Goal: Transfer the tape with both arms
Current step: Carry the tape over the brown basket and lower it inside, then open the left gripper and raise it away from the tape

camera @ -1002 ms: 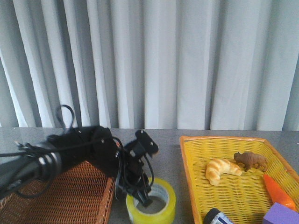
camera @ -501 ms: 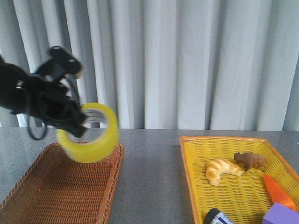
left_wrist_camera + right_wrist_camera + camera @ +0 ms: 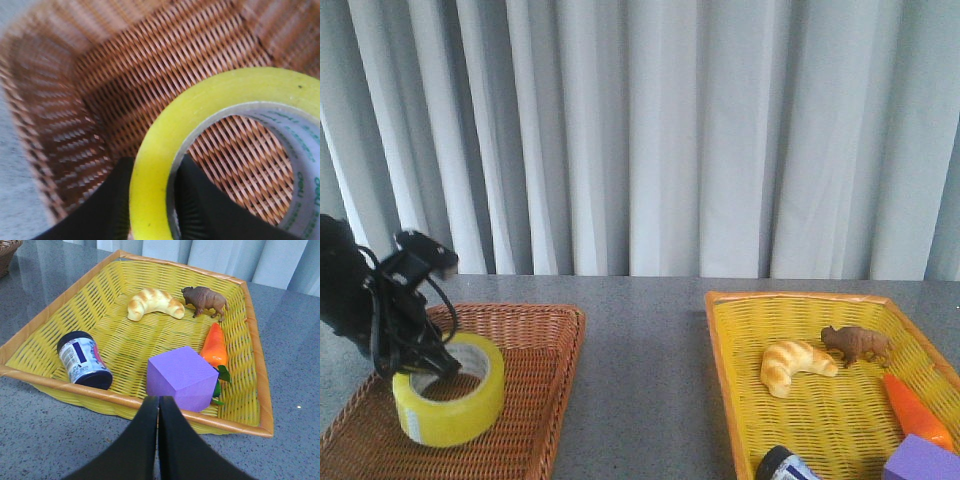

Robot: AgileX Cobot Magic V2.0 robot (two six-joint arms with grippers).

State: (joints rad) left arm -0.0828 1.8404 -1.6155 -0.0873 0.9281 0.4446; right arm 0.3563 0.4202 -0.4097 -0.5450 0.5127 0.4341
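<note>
The yellow tape (image 3: 449, 390) with its white printed core sits low in the brown wicker basket (image 3: 535, 345) at the left of the front view. My left gripper (image 3: 432, 366) is shut on the tape's left wall, one finger outside and one inside the ring. The left wrist view shows the tape (image 3: 200, 112) pinched between the black fingers (image 3: 107, 200), with brown weave under it. My right gripper (image 3: 159, 405) is shut and holds nothing; it hangs over the grey table just in front of the yellow basket (image 3: 50, 382). The right arm does not show in the front view.
The yellow basket (image 3: 720, 350) on the right holds a croissant (image 3: 796, 365), a brown bison figure (image 3: 857, 343), an orange carrot (image 3: 914, 410), a purple cube (image 3: 182, 376) and a dark jar with a white-blue label (image 3: 84, 360). Grey curtains hang behind the table.
My left arm lifted the tape off the table between the baskets, swung it up and left, then lowered it into the brown basket. The grip on the tape has held throughout.
</note>
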